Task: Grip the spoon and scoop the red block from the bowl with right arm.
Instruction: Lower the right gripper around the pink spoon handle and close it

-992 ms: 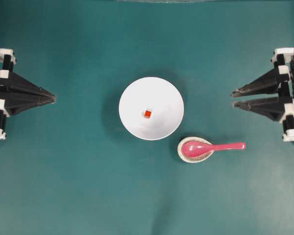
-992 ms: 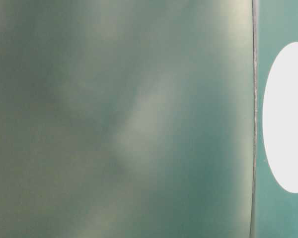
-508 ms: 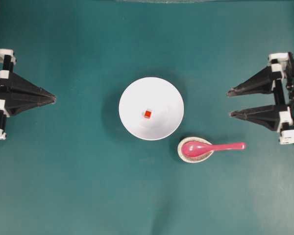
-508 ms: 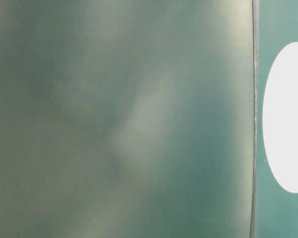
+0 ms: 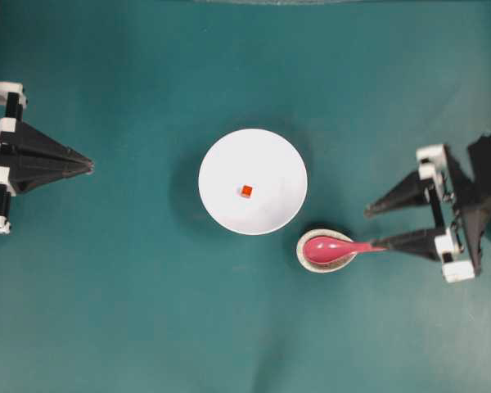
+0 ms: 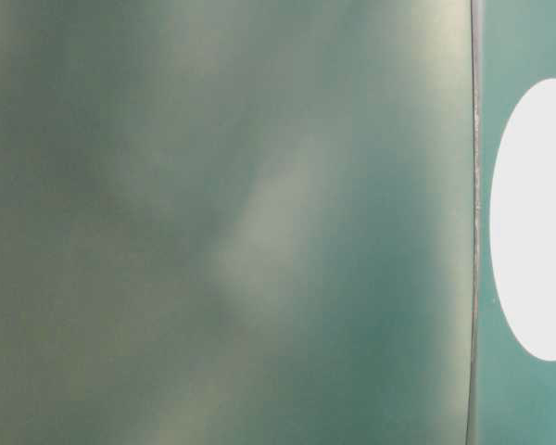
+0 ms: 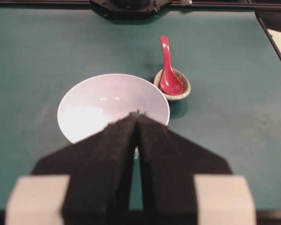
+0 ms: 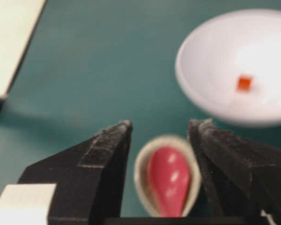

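Observation:
The pink spoon [image 5: 337, 247] lies with its scoop in the speckled rest [image 5: 300, 249], handle pointing right. My right gripper [image 5: 376, 229] is open, and its lower finger overlaps the handle's end in the overhead view. In the right wrist view the spoon's scoop [image 8: 169, 180] shows between the spread fingers of the right gripper [image 8: 162, 124]; the handle is hidden. The red block [image 5: 246, 191] [image 8: 244, 83] sits in the middle of the white bowl [image 5: 229, 160] [image 8: 206, 56]. My left gripper [image 5: 90, 165] [image 7: 137, 114] is shut and empty at the far left.
The bowl stands just up and left of the spoon rest [image 8: 139, 173], almost touching it. From the left wrist I see the bowl [image 7: 89, 110], the spoon [image 7: 167, 70] and the rest [image 7: 185, 90]. The table-level view is a blur.
My right gripper opened wider, then moved left and forward until its lower finger is over the spoon's handle. Spoon, bowl, block and left arm have not moved.

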